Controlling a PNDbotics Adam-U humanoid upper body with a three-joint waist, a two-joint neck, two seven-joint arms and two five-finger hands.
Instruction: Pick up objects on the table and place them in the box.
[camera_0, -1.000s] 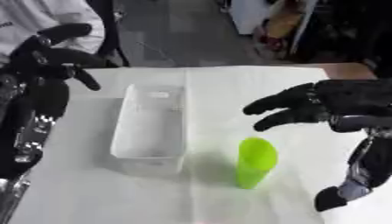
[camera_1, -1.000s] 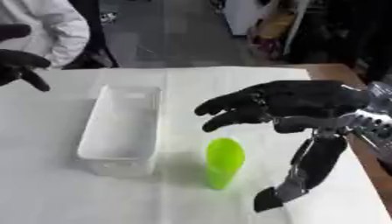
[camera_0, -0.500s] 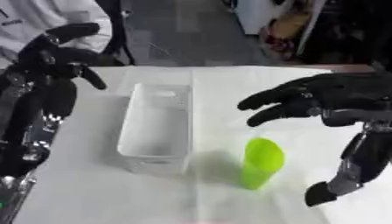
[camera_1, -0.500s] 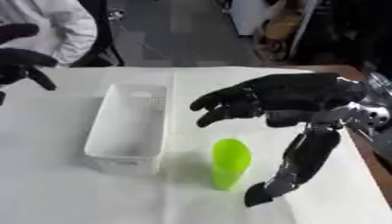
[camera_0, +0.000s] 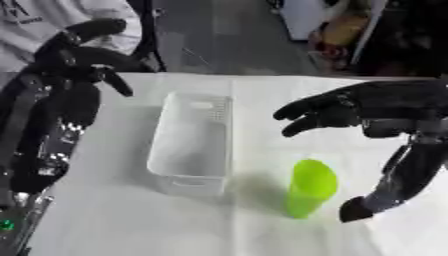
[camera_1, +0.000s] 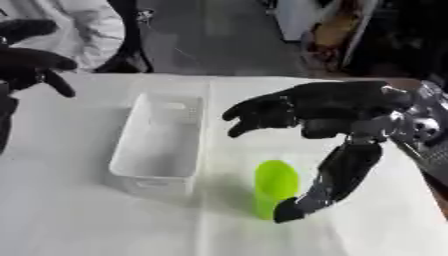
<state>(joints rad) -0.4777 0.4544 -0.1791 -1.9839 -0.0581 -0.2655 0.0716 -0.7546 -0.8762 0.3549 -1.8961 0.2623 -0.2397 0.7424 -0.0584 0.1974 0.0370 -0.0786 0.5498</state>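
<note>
Green cup: upright on the white table, near and right of centre, its open mouth up; it is set just right of the box's near right corner, apart from it. Right hand: held above and slightly beyond the cup, fingers spread and reaching left, thumb hanging down at the cup's right side; nothing is grasped, and whether the thumb tip touches the cup wall cannot be told. White box: a long open rectangular bin, lying lengthwise from near to far at centre left, its inside seen empty. Left hand: raised at the far left, over the table's far left edge, fingers loosely curled around nothing, well apart from the box. Step in hand, as judged: the cup is to be enclosed by the right hand. It is best done by lowering the palm until the cup's middle sits between thumb and fingers, closing evenly from both sides so the light, tall cup is not tipped leftward, then lifting straight up before it is carried left over the box rim.
</note>
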